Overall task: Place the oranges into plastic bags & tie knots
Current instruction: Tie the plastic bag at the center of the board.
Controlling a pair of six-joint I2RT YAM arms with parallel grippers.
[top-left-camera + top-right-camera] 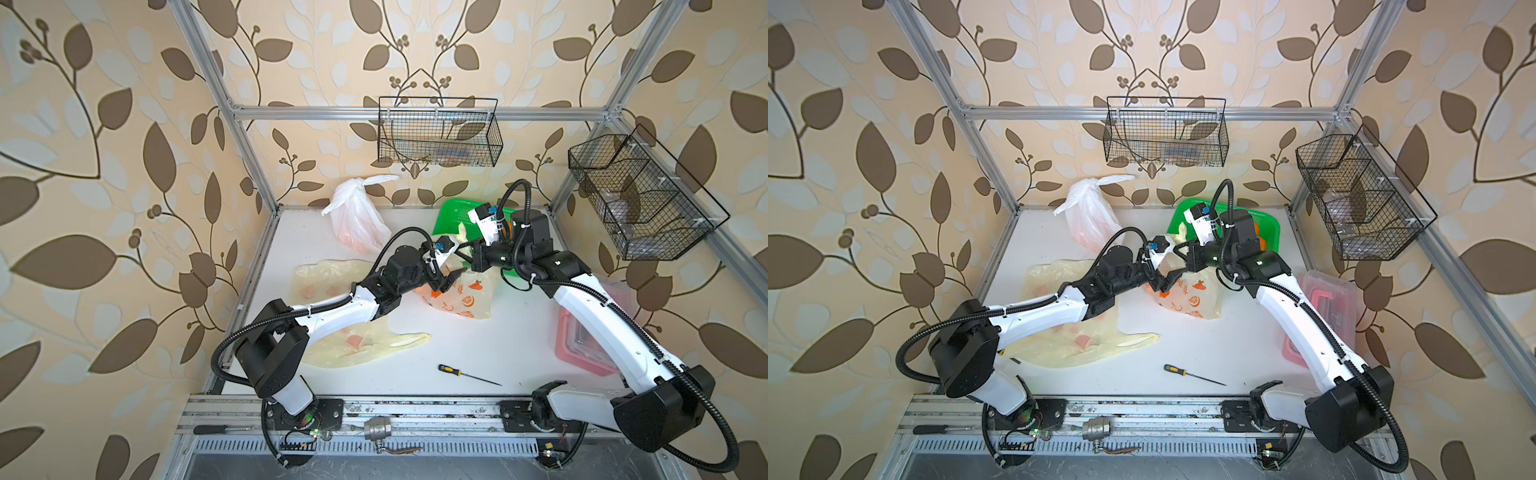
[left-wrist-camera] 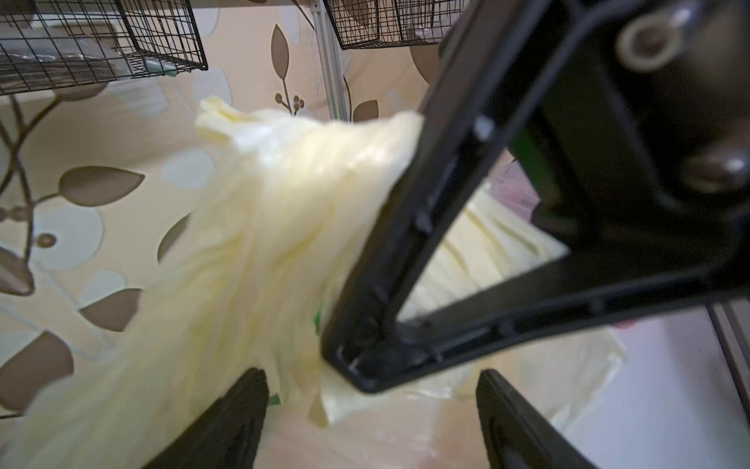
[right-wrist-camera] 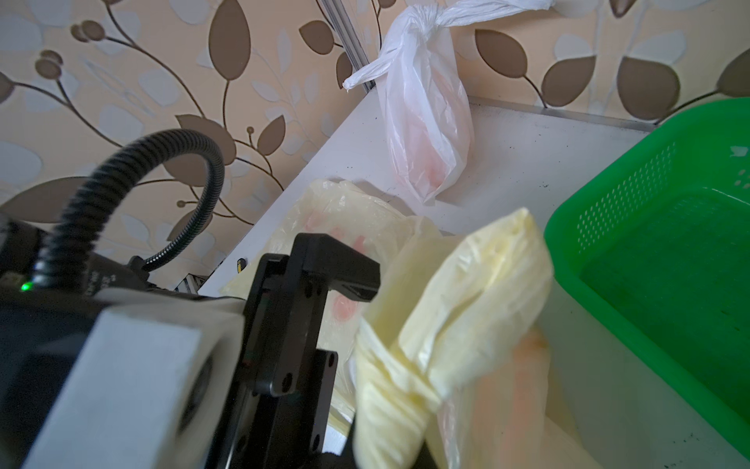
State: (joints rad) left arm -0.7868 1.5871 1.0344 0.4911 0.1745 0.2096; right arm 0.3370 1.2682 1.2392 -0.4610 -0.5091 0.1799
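Note:
A pale yellow fruit-print plastic bag (image 1: 467, 299) stands mid-table with oranges (image 1: 1152, 287) showing at its left side. My right gripper (image 1: 459, 251) is shut on that bag's bunched handle (image 2: 284, 195) and holds it up. My left gripper (image 2: 371, 422) stands open just below, its fingers (image 2: 227, 426) on either side of the bag's top. A white plastic bag (image 1: 357, 216) with orange fruit inside stands at the back, with a knot (image 3: 422, 20) at its top. More oranges (image 1: 1260, 239) lie in the green basket (image 1: 453, 212).
Flat pale yellow bags (image 1: 324, 278) lie under my left arm, one reaching the table's front (image 1: 374, 345). A screwdriver (image 1: 465, 372) lies near the front edge. A clear box with a pink lid (image 1: 582, 345) sits under my right arm. Wire baskets (image 1: 438, 133) hang on the frame.

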